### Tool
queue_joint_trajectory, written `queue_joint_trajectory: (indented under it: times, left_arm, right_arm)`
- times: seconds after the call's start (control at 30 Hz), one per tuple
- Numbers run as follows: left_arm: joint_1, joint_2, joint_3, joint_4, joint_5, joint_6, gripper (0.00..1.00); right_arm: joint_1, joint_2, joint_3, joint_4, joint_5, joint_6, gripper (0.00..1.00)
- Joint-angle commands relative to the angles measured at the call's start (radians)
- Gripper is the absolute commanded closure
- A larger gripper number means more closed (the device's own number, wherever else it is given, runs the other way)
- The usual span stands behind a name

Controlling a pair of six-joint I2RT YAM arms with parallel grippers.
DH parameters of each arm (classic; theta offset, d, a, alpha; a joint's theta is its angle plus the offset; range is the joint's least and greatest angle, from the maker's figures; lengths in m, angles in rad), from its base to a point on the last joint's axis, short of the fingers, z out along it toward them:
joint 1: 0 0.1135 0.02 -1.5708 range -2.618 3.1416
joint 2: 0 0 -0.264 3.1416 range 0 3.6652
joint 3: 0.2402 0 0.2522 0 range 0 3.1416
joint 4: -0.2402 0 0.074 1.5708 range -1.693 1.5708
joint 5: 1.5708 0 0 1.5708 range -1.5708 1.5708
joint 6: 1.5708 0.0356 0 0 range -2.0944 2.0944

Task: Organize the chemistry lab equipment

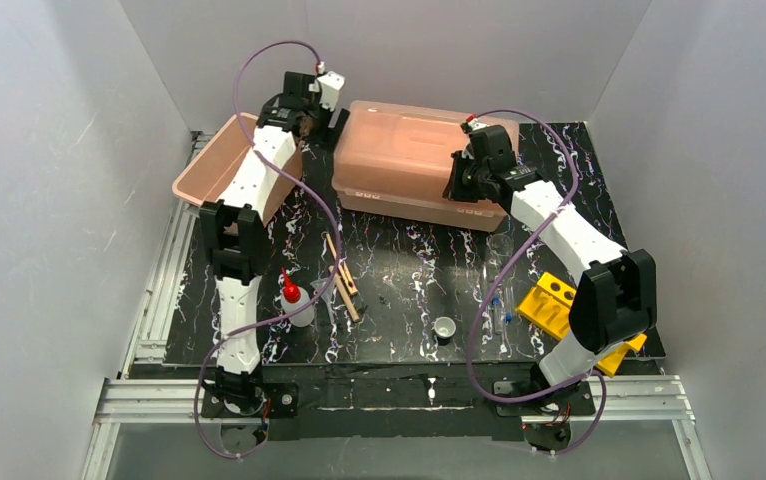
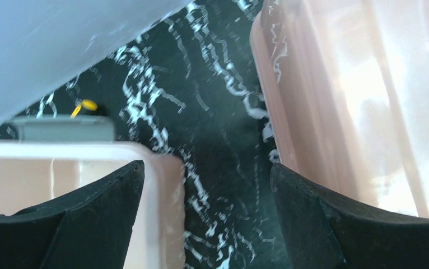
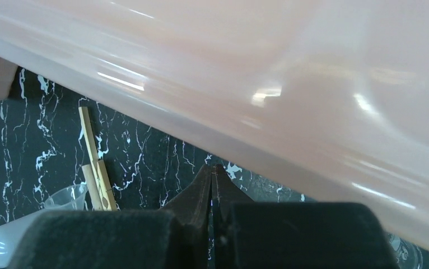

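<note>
Left claw (image 2: 206,185) wide and empty, over bare table (image 1: 409,250) between tray (image 1: 209,165) and box (image 1: 409,150), 11 o'clock. Right claw (image 3: 212,176) pinched shut on nothing, at the box's front edge, 1 o'clock. My read: box handling first. Push low and slow so it doesn't skid. Bottle (image 1: 297,300), clamps (image 1: 342,280), cup (image 1: 445,328), tubes (image 1: 504,300) and rack (image 1: 554,300) lie loose, 5 to 7 o'clock. Table black, marbled. Grey walls (image 1: 39,150) on three sides.

2 translucent pink plastic pieces at back of black marbled mat (image 1: 399,270): lidded box (image 1: 399,150) centre, open tray (image 1: 217,165) left, gap between. Aluminium rails (image 1: 159,270) along left edge.
</note>
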Motion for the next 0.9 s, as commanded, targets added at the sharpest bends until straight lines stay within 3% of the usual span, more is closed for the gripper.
queue_joint_trajectory:
  times: [0.0, 0.37, 0.6, 0.77, 0.87]
  left_arm:
    - [-0.099, 0.088, 0.11, -0.07, 0.085, 0.008, 0.18]
    - [-0.173, 0.144, 0.194, -0.08, 0.201, -0.001, 0.16]
    - [-0.184, 0.124, 0.245, -0.126, 0.279, -0.139, 0.14]
    - [-0.016, -0.048, 0.119, -0.126, 0.418, -0.365, 0.07]
    - [0.121, -0.137, 0.064, -0.199, 0.496, -0.421, 0.07]
  right_arm:
    - [-0.005, -0.04, -0.011, 0.049, -0.01, 0.012, 0.92]
    - [-0.062, -0.046, -0.054, 0.079, -0.047, 0.055, 0.92]
    - [0.099, 0.023, 0.049, 0.085, -0.058, -0.044, 0.91]
    - [0.251, 0.166, 0.202, 0.034, 0.013, -0.142, 0.91]
    - [0.298, 0.264, 0.335, 0.021, 0.048, -0.15, 0.91]
